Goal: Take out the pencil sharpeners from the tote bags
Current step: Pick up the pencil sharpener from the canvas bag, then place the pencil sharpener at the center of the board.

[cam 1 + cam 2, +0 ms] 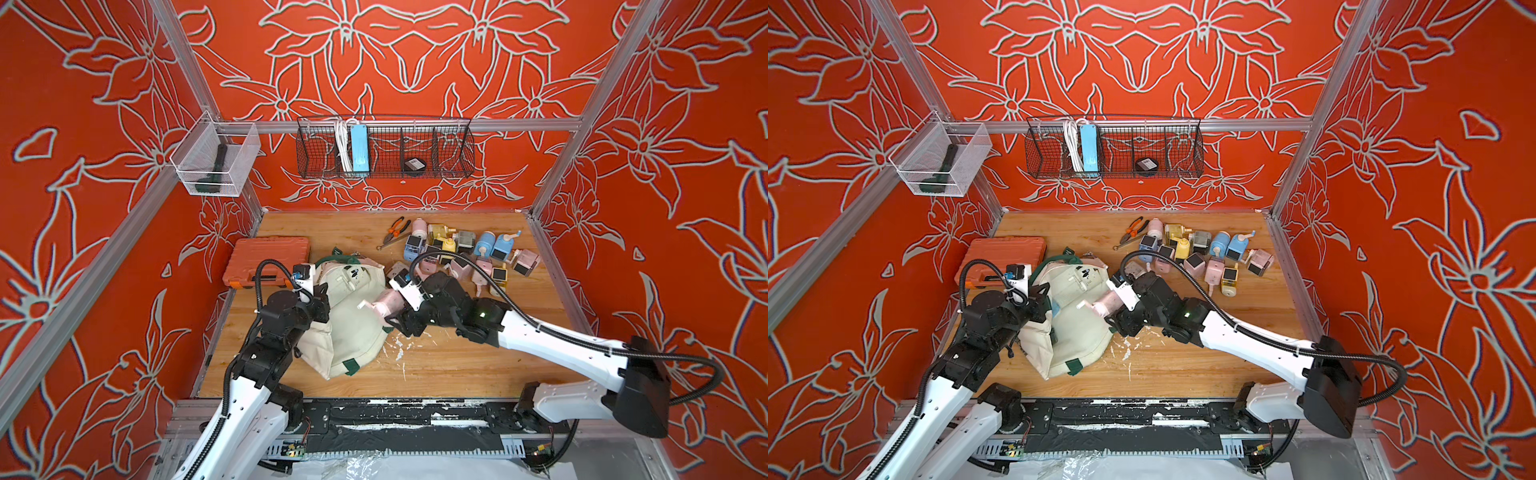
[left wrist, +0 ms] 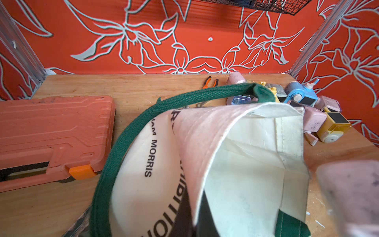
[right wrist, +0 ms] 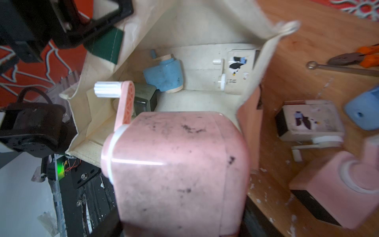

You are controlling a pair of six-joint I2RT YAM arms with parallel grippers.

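**Holding a pink sharpener (image 1: 384, 306) over the open tote (image 1: 353, 336)**

The right gripper (image 1: 395, 313) is clamped on the pink sharpener's body, its jaws spread about as wide as the box. The crank and its white knob point toward the left arm. In both top views the sharpener hangs above the tote's mouth, near the edge on the right arm's side, clear of the cloth.

The left gripper (image 1: 319, 305) is pinched tight on the tote's rim on the opposite side and holds the cream cloth up. Its wrist view shows the raised flap, a green strap (image 2: 127, 133) curving past it and the word "MORRIS".

The tote sits slumped at mid-desk (image 1: 457, 357). The right wrist view looks past the held box into it. A blue sharpener (image 3: 164, 76) and a white sharpener (image 3: 235, 71) lie against the inner wall. A grey-green sharpener (image 3: 144, 99) is partly hidden behind the crank.

A cluster of sharpeners (image 1: 465, 249) in pink, blue, yellow and white lies on the desk's far right, beyond the right arm and apart from the tote. Pliers (image 1: 397, 227) lie at the cluster's far left edge. A shut orange case (image 1: 268, 259) sits just beside the tote on the left.
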